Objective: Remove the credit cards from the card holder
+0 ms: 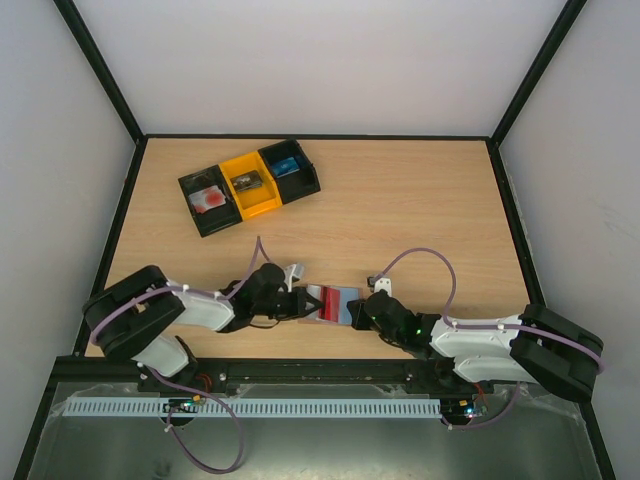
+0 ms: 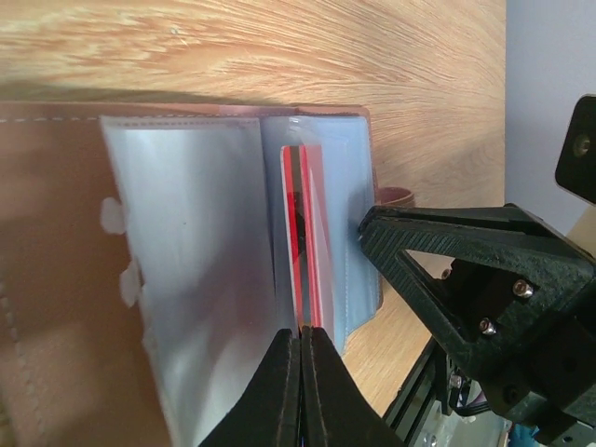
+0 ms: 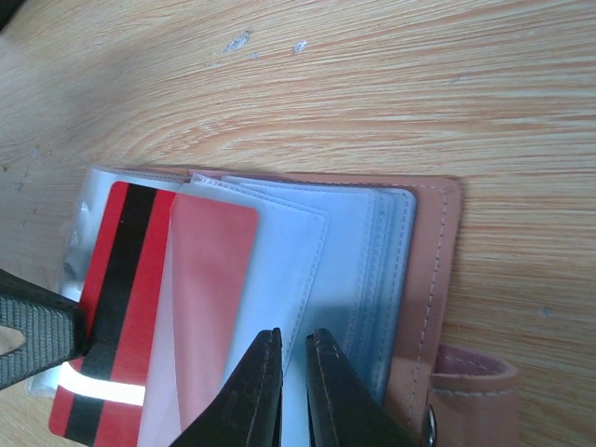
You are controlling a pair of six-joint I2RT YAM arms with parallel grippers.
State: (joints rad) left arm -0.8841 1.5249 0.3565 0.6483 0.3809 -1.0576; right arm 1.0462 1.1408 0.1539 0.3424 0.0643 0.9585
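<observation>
Surface (image 1: 400,200): pale wood-grain board, walled in white on three sides, filling the middle of the overhead frame.
Left arm (image 1: 190,310): we see it enter from the lower left of the overhead frame and reach rightward toward the centre.
Right arm (image 1: 480,340): it enters from the lower right and reaches leftward to meet the other arm.
Bins (image 1: 250,185): a slanted row of three at the upper left of the surface, black, yellow, black. They lie well apart from the arms, with small items inside that we cannot identify.
Card holder (image 1: 335,305): brown, lying open and flat on the surface at lower centre of the overhead frame, between the two grippers.
Clear sleeves (image 3: 372,270): a fanned stack of plastic leaves inside the holder, their edges overlapping.
Red card (image 3: 121,307): red with a black stripe, partly out of the sleeves at the left of the right wrist frame.
Left gripper (image 2: 300,340): jaws clamped tight on the red card's edge, at bottom centre of the left wrist frame.
Right gripper (image 3: 293,349): jaws nearly together on a leaf of the clear sleeves, with a thin gap between them.
</observation>
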